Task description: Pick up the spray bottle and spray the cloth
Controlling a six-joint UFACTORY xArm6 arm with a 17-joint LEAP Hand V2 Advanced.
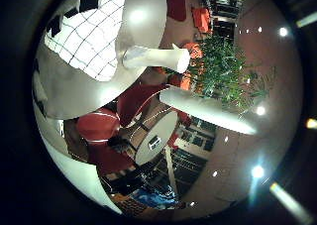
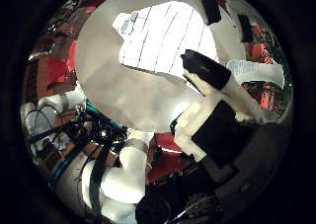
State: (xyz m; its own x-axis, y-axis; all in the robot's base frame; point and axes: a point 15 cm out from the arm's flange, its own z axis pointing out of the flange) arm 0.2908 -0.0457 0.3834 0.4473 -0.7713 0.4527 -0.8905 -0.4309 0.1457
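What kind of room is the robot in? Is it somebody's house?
Probably not a house. It looks like a lounge or lobby: round white tables, red chairs and a big leafy green plant.

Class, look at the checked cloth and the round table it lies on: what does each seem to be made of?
Cloth: seemingly woven fabric, matt white with a dark grid of lines; its uneven outline suggests something soft. Table: hard, smooth pale top, perhaps laminate or painted wood; it shows a soft sheen, but the look leaves it open.
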